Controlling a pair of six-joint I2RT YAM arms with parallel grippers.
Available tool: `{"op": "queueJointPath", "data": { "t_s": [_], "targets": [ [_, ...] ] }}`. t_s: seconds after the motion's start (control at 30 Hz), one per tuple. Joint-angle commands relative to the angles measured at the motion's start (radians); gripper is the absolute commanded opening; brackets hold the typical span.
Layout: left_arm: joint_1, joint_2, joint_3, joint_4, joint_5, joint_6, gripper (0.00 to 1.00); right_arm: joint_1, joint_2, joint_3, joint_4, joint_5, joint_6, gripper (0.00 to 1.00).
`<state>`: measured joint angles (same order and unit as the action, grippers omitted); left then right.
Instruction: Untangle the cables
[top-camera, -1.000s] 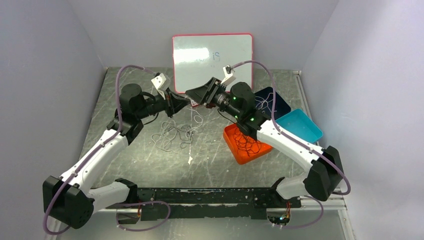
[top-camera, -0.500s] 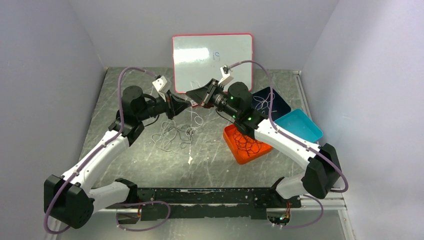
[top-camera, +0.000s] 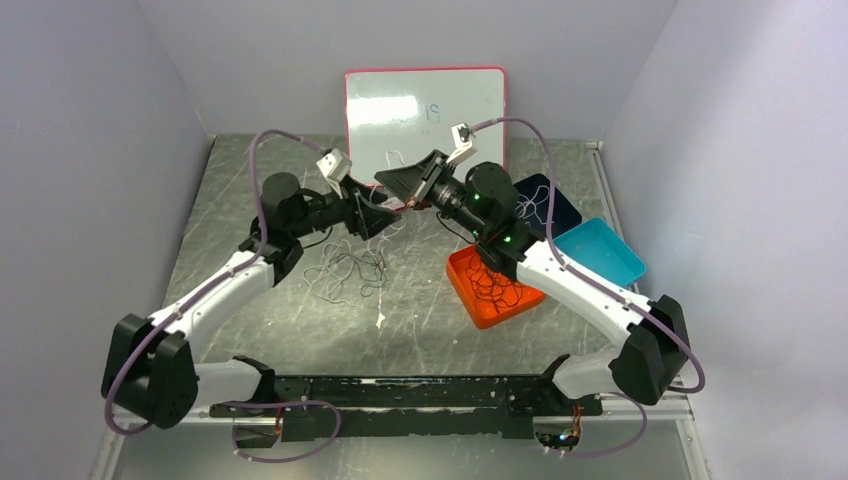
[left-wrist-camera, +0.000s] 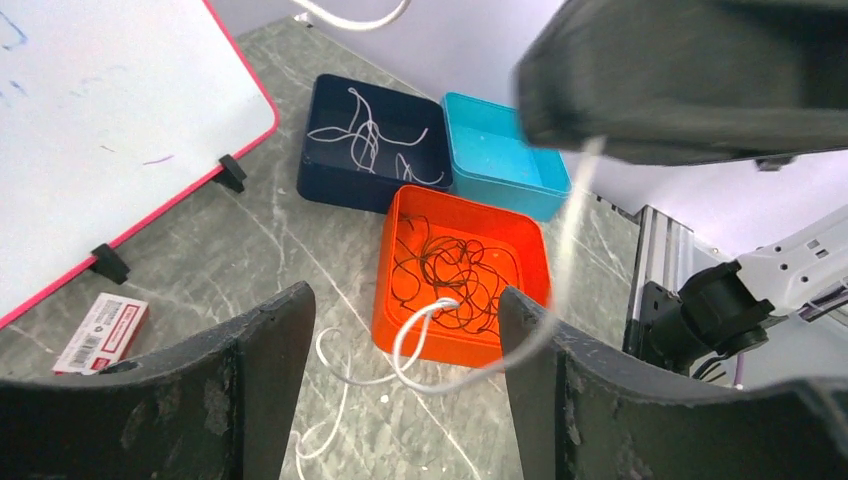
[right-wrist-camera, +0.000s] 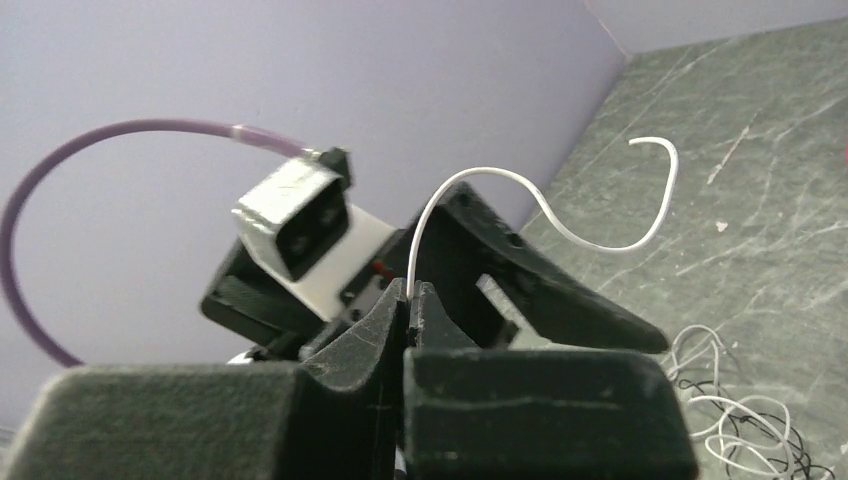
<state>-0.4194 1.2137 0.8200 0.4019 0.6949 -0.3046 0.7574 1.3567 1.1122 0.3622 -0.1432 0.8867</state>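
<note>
My right gripper (right-wrist-camera: 408, 295) is shut on one white cable (right-wrist-camera: 560, 220), whose free end curls up and to the right above the jaws. The rest of that cable (left-wrist-camera: 575, 200) hangs down in a loop between the fingers (left-wrist-camera: 250, 380) of my left gripper (left-wrist-camera: 405, 295), which stands open and grips nothing. Both grippers meet high above the table, the left gripper (top-camera: 378, 215) just under the right gripper (top-camera: 392, 186). A loose tangle of black and white cables (top-camera: 345, 273) lies on the table below them.
An orange tray (top-camera: 462, 283) holds black cables, a navy tray (top-camera: 566, 208) holds white ones, and a teal tray (top-camera: 600, 250) stands beside them. A whiteboard (top-camera: 425, 110) leans at the back with a small red-and-white box (left-wrist-camera: 100, 325) at its foot. Walls close in on both sides.
The right gripper closed on the white cable, then the left gripper opened and let it go. The left arm shifted right, toward the right gripper.
</note>
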Motion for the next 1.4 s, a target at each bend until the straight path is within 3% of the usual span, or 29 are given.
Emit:
{"op": "queueJointPath", "data": {
  "t_s": [0.0,0.13,0.47,0.8,1.37],
  "targets": [
    [-0.034,0.078,0.034,0.130,0.020,-0.031,0.72,-0.002,-0.037,0.026,0.043,-0.012,0.017,0.00],
    [-0.056,0.146,0.029,0.183,0.008,-0.045,0.69,-0.001,-0.041,0.037,0.062,-0.026,0.033,0.00],
    [-0.097,0.265,-0.077,0.253,0.041,-0.071,0.43,-0.003,-0.084,0.073,0.047,-0.009,-0.012,0.00],
    [-0.113,0.339,-0.178,0.334,0.029,-0.112,0.26,-0.004,-0.129,0.088,0.034,0.017,-0.039,0.00],
    [-0.114,0.333,-0.283,0.323,-0.011,-0.092,0.25,-0.016,-0.261,0.234,-0.202,0.285,-0.375,0.00]
  ]
}}
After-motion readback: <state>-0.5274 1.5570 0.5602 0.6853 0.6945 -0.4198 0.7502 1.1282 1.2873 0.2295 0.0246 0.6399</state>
